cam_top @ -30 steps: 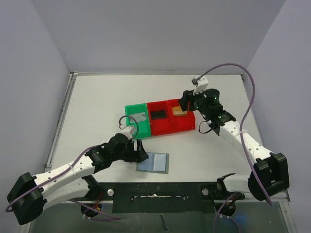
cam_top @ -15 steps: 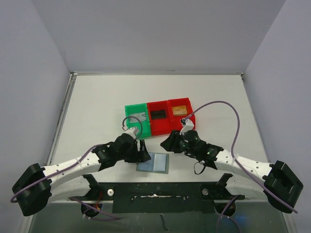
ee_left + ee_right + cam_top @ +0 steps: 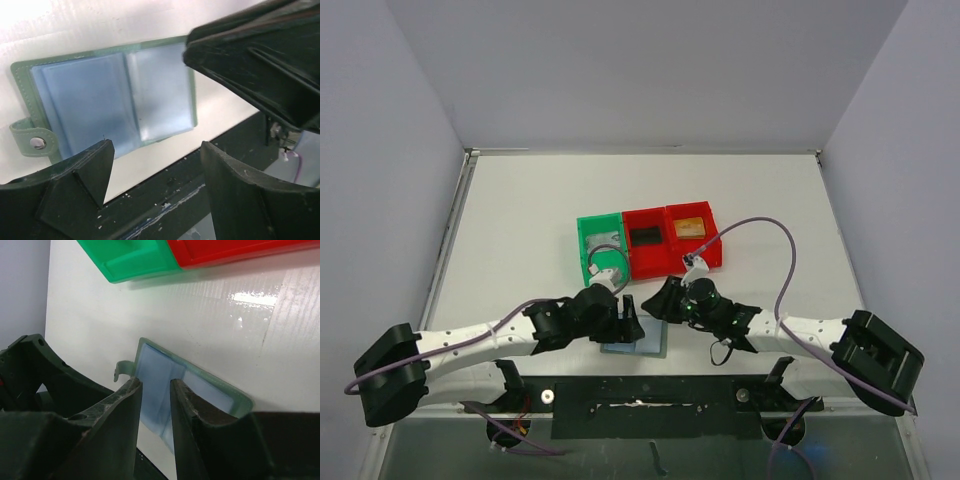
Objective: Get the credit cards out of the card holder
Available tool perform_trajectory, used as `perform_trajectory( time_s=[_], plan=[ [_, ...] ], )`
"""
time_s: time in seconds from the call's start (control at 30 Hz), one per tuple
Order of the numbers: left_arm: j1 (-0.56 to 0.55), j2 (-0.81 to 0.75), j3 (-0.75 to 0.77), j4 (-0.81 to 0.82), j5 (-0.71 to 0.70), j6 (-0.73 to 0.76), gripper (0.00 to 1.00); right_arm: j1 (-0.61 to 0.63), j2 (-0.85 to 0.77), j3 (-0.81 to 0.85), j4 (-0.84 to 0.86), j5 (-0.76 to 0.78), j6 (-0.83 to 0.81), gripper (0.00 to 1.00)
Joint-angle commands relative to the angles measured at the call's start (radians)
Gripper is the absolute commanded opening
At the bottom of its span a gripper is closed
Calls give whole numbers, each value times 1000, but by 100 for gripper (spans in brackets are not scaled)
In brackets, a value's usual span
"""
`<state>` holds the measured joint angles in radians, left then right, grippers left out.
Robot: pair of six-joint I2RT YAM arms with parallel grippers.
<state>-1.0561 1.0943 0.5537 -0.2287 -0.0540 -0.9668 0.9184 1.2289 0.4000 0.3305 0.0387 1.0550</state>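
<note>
Card holder [image 3: 642, 340] lies open flat on bench [image 3: 520, 220], under both jaws; left gripper [image 3: 155, 170] jaws wide apart above it; right gripper [image 3: 154, 390] jaws narrowly apart, tips over its blue pocket; gold credit card [image 3: 689, 228] in red bin [image 3: 712, 250] beyond them.

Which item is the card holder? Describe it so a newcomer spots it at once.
On the white table, look in front of the row of green and red bins, toward the near edge. The card holder lies flat there. Unlike the open bins, it is a thin grey-blue sleeve with a green stitched border and snap tab.
</note>
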Motion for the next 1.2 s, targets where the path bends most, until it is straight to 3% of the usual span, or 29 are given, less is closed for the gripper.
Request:
perform_trajectory(
  time_s=[0.0, 0.43, 0.73, 1.17],
  plan=[
    [-15, 65, 12, 8, -71, -31, 69, 12, 18, -20, 116, 1, 29, 30],
    [-21, 212, 41, -70, -204, -2, 70, 52, 170, 5, 100, -49, 29, 29],
    [-45, 166, 92, -150, -279, 5, 70, 64, 195, 5, 16, 9, 57, 25],
    [-75, 298, 134, -127, -251, 32, 68, 66, 212, -5, 58, -10, 56, 24]
  ],
)
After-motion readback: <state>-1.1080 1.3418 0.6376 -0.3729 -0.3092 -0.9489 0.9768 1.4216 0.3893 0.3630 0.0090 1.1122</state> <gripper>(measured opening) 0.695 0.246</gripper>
